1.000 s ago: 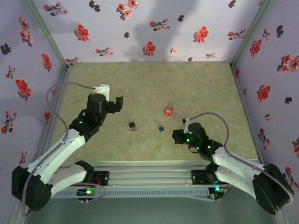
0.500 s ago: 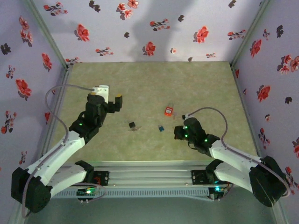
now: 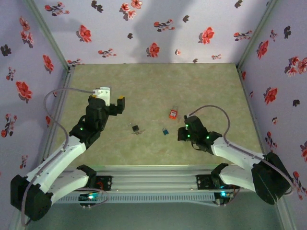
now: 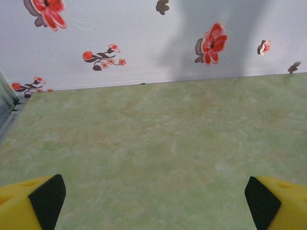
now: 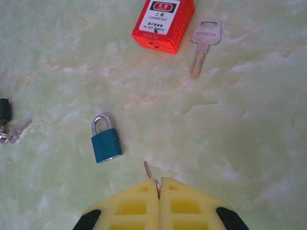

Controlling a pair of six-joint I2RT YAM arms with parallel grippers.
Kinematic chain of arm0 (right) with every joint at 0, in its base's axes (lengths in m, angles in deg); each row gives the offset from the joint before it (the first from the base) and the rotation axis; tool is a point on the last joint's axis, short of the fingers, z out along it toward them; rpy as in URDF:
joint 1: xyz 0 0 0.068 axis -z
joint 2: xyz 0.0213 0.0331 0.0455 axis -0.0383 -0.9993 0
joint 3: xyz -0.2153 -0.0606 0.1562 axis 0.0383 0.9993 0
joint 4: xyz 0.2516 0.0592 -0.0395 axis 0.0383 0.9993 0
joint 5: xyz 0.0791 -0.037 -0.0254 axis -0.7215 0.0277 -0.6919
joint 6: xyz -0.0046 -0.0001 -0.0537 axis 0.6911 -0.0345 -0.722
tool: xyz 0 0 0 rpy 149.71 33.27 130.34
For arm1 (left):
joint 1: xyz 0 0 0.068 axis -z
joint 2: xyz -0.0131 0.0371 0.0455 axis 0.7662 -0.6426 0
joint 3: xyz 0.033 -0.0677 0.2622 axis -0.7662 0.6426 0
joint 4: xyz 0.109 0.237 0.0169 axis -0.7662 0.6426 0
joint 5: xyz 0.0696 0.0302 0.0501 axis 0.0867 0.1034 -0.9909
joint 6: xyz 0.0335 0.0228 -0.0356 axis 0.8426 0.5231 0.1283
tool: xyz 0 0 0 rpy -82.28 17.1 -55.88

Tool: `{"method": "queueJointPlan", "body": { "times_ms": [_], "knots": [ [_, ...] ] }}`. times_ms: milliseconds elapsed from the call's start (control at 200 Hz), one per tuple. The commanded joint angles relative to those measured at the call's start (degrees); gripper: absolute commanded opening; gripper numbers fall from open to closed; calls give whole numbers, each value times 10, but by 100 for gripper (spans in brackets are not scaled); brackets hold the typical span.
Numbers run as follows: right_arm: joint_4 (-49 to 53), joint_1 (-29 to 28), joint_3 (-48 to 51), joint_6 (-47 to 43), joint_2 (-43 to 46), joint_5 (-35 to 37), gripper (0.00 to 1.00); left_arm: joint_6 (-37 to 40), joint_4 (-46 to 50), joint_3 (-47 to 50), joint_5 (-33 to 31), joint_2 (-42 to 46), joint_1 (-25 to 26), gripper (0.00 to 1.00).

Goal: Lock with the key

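Over the last second my right arm (image 3: 230, 155) has reached up and left in the top view. That carries my right jaws closer to the teal padlock (image 3: 165, 131), while nothing on the counter (image 4: 153, 143) has shifted. My left arm (image 3: 72, 143) has barely stirred. Its jaws stand wide apart, the yellow fingertips (image 4: 45, 199) at the bottom corners of the left wrist view with bare counter between them.

My right jaws are pressed together on a thin metal blade (image 5: 148, 170) that pokes out between the pads (I take it for the small key). In the right wrist view the teal padlock (image 5: 105, 143) lies just up and left of that tip, shackle pointing away from me and apart from the blade. I judge the approach is nearly done, but the tip is not yet lined up with the keyway (which I cannot see from here).

At the top of that view lies a red safety padlock (image 5: 163, 24), its label reading "LOCKED OUT" and "DO NOT REMOVE" under some Chinese characters. Beside it is a silver key (image 5: 204, 45) stamped "000005A". A black-headed bunch of keys (image 5: 7, 127) sits at the left edge.
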Motion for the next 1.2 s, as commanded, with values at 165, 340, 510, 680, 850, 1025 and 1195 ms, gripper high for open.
{"method": "queueJointPlan", "body": {
  "times_ms": [165, 340, 510, 680, 850, 1025, 1195],
  "knots": [
    [-9, -5, -36, -4, -57, -21, 0, 0, -9, 7, -1, 15, -4, 100],
    [-25, -5, -58, -3, -101, -34, 0, -2, -6, 6, 0, 18, -4, 100],
    [-36, -7, -86, -3, -150, -51, 0, -2, -6, 6, -1, 19, -4, 100],
    [-45, -7, -101, -4, -180, -55, 0, -1, -6, 7, 0, 20, -4, 100],
    [-49, -7, -117, -12, -204, -52, 0, 0, -6, 7, -1, 21, -4, 100],
    [-50, -7, -138, -12, -235, -68, 0, 1, -4, 7, -1, 21, -4, 100],
    [-60, -6, -141, -9, -244, -65, 0, 2, -4, 7, 0, 23, -4, 100]
  ]
}}
